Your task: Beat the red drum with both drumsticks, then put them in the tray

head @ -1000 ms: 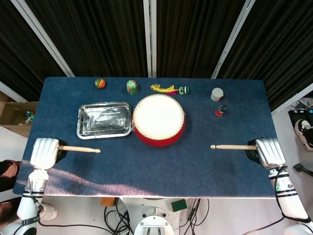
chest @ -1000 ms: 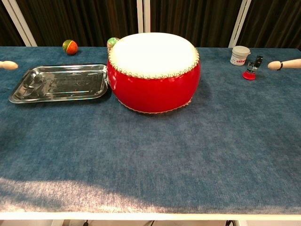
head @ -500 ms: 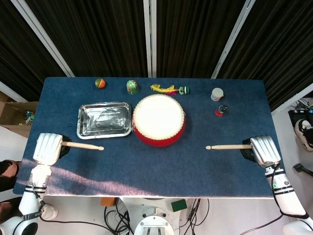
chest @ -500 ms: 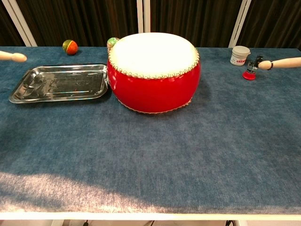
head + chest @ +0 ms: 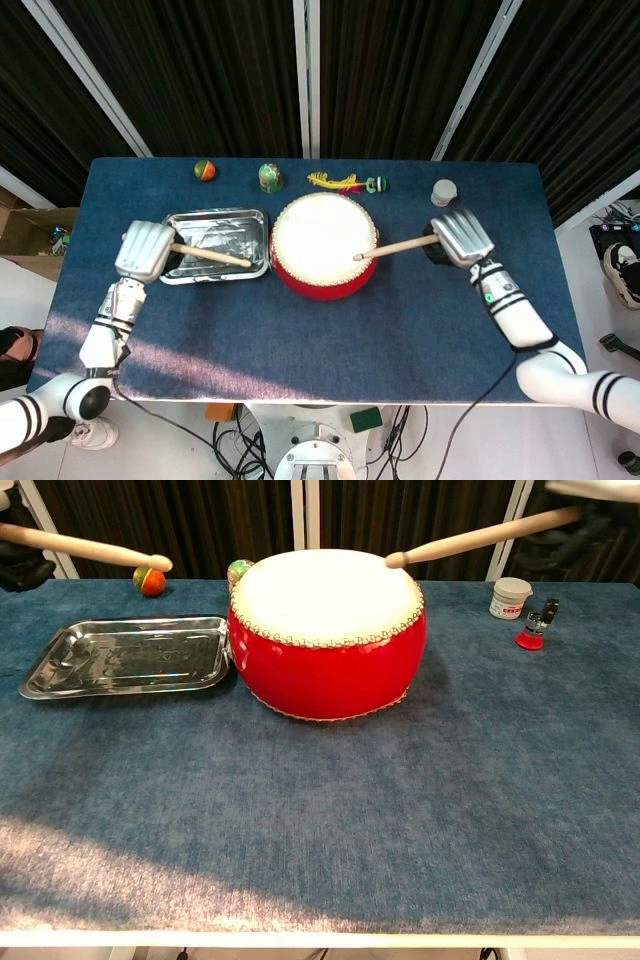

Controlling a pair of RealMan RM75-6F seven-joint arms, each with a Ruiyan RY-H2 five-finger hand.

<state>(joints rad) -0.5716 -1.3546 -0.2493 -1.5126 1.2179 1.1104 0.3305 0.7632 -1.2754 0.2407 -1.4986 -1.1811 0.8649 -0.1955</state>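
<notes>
**No legible writing anywhere in view**

The small white jar [image 5: 511, 597] at the far right of the counter [image 5: 320, 820] carries a label with a red band, but its characters are too small and blurred to read in either view. The red drum [image 5: 327, 650], the metal tray [image 5: 125, 657] and both drumsticks show no printing, brand or number. The painted balls and small toys along the far edge of the counter carry coloured patterns only, with no letters or signs to make out.
</notes>
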